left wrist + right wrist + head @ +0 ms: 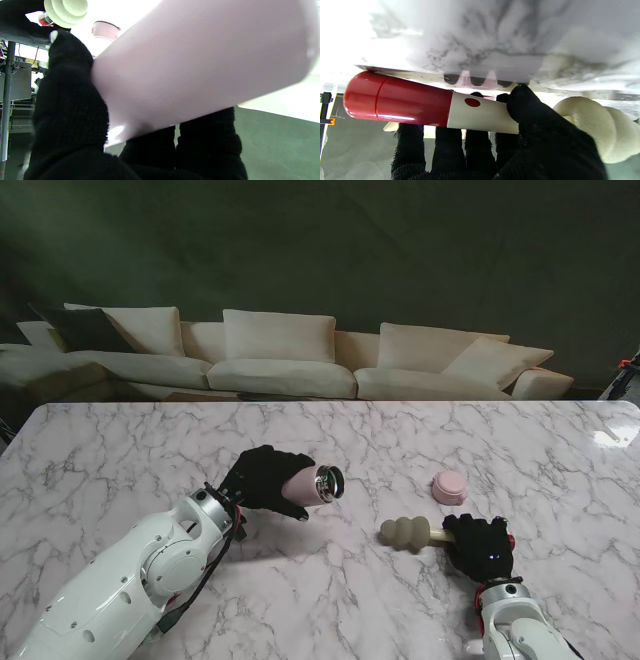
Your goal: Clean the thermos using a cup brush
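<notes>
Left hand was clamped round the pink thermos, tipped so its open mouth faced right, toward the cup brush the right hand was closing on. Lid sat far right, out of the way.

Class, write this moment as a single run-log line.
left hand: shut on thermos, mouth open | right hand: closing on cup brush | pink lid: on table | brush not yet inserted
</notes>
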Motion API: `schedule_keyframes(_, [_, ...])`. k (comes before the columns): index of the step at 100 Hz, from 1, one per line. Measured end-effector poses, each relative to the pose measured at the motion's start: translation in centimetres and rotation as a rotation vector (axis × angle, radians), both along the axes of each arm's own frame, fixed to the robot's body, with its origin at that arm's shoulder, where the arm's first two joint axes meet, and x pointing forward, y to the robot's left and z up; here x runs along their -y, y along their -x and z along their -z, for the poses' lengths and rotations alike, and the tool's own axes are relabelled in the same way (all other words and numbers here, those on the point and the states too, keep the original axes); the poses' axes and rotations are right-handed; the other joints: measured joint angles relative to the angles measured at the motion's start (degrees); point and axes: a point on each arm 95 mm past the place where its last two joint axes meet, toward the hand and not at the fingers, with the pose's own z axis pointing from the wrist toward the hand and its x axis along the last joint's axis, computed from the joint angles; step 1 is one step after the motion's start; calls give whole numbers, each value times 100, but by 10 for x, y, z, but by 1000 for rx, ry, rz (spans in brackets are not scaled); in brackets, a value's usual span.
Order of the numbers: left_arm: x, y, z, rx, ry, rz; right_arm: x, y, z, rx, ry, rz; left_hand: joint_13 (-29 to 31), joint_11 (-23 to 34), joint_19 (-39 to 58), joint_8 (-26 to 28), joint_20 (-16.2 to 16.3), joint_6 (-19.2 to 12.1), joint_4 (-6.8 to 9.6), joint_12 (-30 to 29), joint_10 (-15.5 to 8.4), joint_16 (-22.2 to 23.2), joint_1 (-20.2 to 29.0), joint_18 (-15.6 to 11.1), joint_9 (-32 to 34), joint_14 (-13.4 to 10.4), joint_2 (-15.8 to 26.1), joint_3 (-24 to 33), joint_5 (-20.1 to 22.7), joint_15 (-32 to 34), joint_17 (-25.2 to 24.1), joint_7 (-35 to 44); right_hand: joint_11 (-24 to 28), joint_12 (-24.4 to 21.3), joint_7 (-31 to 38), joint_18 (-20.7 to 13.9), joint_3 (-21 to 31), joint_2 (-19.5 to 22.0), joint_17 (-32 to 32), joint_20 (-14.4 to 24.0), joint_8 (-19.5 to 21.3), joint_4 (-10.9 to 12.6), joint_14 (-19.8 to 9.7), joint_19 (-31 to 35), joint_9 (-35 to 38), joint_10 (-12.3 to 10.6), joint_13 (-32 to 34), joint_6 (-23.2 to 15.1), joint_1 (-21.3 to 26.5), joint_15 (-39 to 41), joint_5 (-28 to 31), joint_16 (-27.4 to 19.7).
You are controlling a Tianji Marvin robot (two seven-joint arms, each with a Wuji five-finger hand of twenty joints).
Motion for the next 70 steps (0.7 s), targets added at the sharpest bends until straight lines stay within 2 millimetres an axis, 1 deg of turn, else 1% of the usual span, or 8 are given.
schedule_keyframes(10, [0, 0, 0, 0, -1, 0, 0, -2, -2, 7, -11, 3, 0, 0, 0, 0, 0, 0, 0, 0, 0, 0, 0, 0, 0, 0, 0, 0, 0, 0, 0, -2, -40, 26, -1, 212, 85, -224, 585, -13, 0, -70, 57, 59, 700, -30, 725, 0, -3, -16, 194, -32])
schedule_keyframes(14, [0, 0, 0, 0, -2, 1, 1, -3, -5, 12, -16, 2, 0, 0, 0, 0, 1, 0, 0, -1, 0, 0, 0, 0, 0, 0, 1, 0, 0, 0, 0, -3, -15, 102, -1, 299, 85, -241, 939, -13, 0, -124, 57, 272, 1041, -63, 1032, 0, -9, -7, 202, -9])
schedule_keyframes(20, [0, 0, 0, 0, -3, 1, 1, -4, -8, 18, -21, -3, 0, 0, 0, 0, 1, 0, 0, -1, 0, 0, 0, 0, 0, 0, 1, 0, 0, 0, 0, -4, 126, 256, -5, 348, 72, -248, 1355, -1, -1, -136, 72, 573, 1183, -63, 1412, 0, -17, 216, 202, 211])
schedule_keyframes(32, [0, -1, -1, -1, -8, 3, 1, -4, -10, 20, -2, -24, 0, 0, 0, 0, 9, 0, 0, -1, 0, 0, 0, 0, 0, 0, 1, 0, 0, 0, 0, -5, 654, 714, -9, 285, -77, -249, 1986, 278, -80, -194, 82, 1396, 1404, -83, 1970, 0, -23, 1312, 205, 973])
schedule_keyframes(45, [2, -3, -1, -8, -30, 15, 3, 1, -14, 16, 66, -77, 0, 0, 0, 0, 48, 0, 0, -1, 0, 0, 0, 0, 0, -1, 2, 0, 0, 0, 0, -6, 1110, 1083, -9, 134, -122, -249, 2513, 687, -144, -194, 82, 2189, 1555, -217, 2354, 83, -23, 2423, 214, 1510])
schedule_keyframes(53, [2, -7, -2, -8, -50, 25, 4, 3, -21, 13, 68, -108, 0, 0, 0, 0, 49, 0, 0, -1, 0, 0, 0, 0, 0, -1, 2, 0, 0, 0, 0, -6, 1290, 1241, -9, -83, -123, -249, 2877, 825, -146, -194, -19, 2585, 1673, -269, 2632, 130, -23, 3152, 322, 1726])
schedule_keyframes(61, [3, -10, -4, -7, -70, 35, 5, 3, -33, 23, 75, -139, 0, 0, 0, 0, 50, 0, 0, -2, 0, -1, 0, 0, 0, -1, 2, 0, 0, 0, 0, -6, 1444, 1392, -9, -139, -123, -249, 3247, 879, -149, -194, -154, 2884, 1672, -270, 2948, 132, -23, 3772, 352, 1821])
schedule_keyframes(70, [2, -13, -5, -6, -89, 45, 5, 4, -48, 39, 88, -172, 0, 0, 0, 0, 52, 0, 0, -2, 0, -1, 0, 0, 0, -1, 2, 0, 0, 0, 0, -7, 1618, 1587, -3, -160, -123, -249, 3642, 917, -272, -184, -342, 3180, 1779, -270, 3228, 139, -23, 4350, 416, 1838])
